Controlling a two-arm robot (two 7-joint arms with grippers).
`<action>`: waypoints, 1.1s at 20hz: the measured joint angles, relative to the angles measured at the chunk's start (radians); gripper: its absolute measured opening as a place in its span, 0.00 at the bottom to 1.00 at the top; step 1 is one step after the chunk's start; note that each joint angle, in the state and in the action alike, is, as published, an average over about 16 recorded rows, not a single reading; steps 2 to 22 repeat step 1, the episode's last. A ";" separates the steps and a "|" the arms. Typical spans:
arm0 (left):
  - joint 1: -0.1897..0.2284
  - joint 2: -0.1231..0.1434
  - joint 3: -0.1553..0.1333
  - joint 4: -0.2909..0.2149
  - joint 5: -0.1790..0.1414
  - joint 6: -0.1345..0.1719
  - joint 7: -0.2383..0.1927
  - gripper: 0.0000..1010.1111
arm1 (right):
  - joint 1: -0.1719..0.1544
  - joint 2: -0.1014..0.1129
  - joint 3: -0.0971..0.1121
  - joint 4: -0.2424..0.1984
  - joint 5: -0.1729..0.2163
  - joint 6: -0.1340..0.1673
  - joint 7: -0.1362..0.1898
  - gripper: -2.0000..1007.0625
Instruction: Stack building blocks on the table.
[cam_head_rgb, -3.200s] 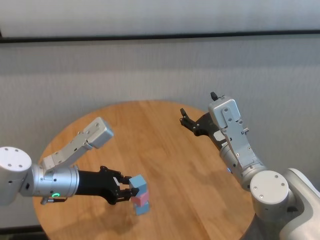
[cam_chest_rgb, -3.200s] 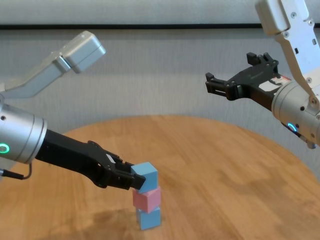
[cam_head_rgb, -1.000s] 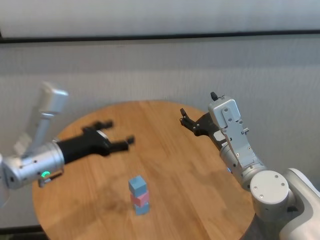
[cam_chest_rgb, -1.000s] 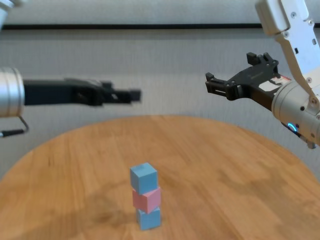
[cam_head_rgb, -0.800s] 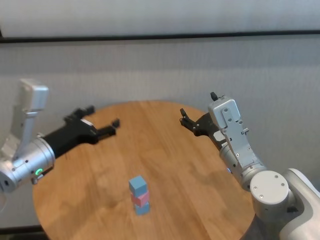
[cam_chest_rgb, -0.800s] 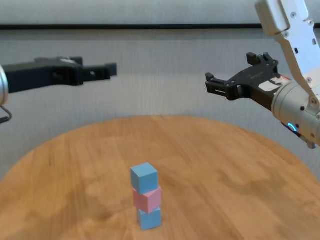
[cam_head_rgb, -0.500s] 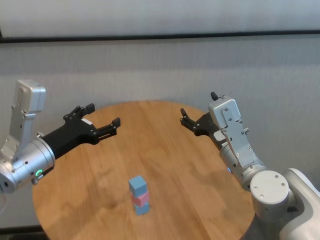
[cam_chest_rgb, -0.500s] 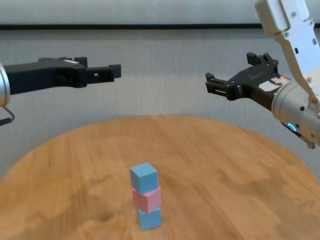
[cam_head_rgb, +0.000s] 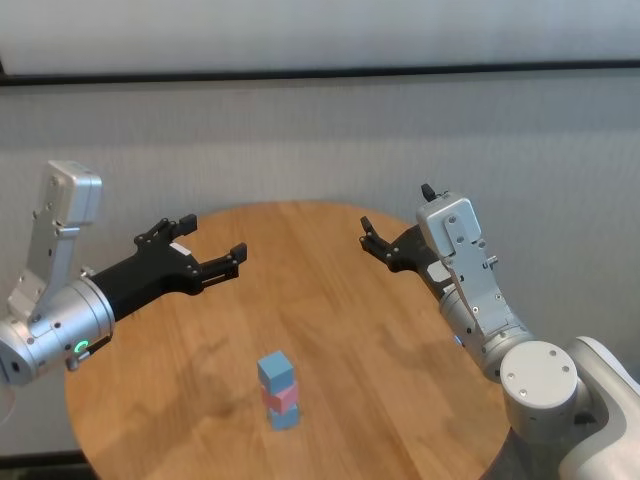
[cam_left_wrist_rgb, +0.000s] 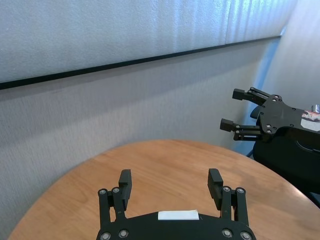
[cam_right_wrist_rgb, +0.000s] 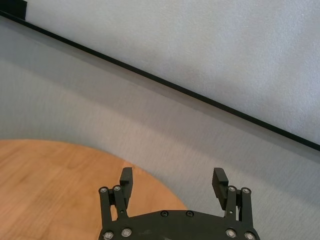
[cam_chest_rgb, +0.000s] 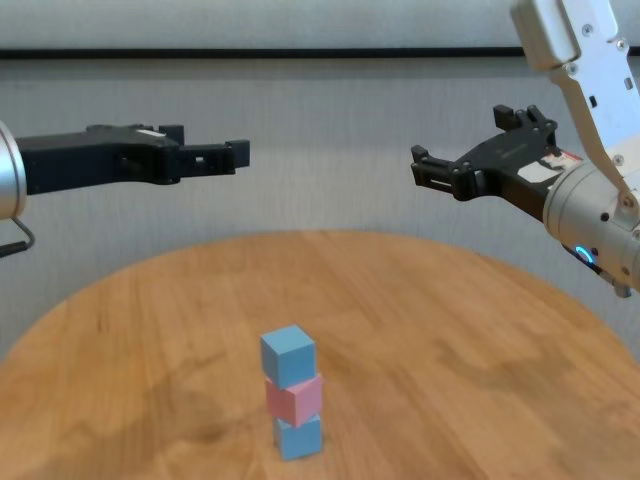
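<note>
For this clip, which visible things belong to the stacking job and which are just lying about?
Job:
- top light blue block
- pink block
- bottom light blue block
- table
- left gripper, open, raised
- right gripper, open, raised

Lying about:
- nothing visible

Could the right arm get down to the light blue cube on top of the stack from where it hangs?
Probably yes. The right gripper hangs open, well above the round wooden table, and nothing stands between it and the top light blue cube. The left gripper is raised clear on the other side.
</note>
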 joint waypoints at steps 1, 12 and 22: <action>-0.001 0.000 0.001 0.000 0.000 0.001 -0.001 0.99 | 0.000 0.000 0.000 0.000 0.000 0.000 0.000 0.99; -0.001 0.000 0.001 0.000 0.000 0.001 -0.001 0.99 | 0.000 0.000 0.000 0.000 0.000 0.000 0.000 0.99; -0.001 0.000 0.001 0.000 0.000 0.001 -0.001 0.99 | 0.000 0.000 0.000 0.000 0.000 0.000 0.000 0.99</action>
